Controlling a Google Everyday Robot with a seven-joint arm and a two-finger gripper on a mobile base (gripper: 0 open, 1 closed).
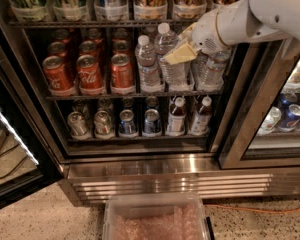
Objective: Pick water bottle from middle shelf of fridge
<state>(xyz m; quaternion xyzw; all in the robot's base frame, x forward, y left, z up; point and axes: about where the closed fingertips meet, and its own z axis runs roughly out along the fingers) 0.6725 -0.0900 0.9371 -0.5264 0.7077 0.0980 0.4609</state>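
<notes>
Only one camera view to go on, so: the gripper (182, 53) is inside the fridge (155, 166), and its yellowish fingers look clamped around the water bottle (171, 69), high up near the shoulder. That bottle is over the middle shelf (90, 97), leaning left with its cap higher than the neighbour bottle (148, 66), right beside it and maybe touching. Can't tell if its base is off the wire. What worries me is that it's packed in there. If the arm pulls out at this tilt, it could knock that neighbour over or shove it toward the Coke cans (90, 74). The cap is also just in front of the upper shelf's edge, so lifting more could snag it. And thin ribbed plastic might squish and slip, dropping toward the clear bin (155, 219) on the floor.
</notes>
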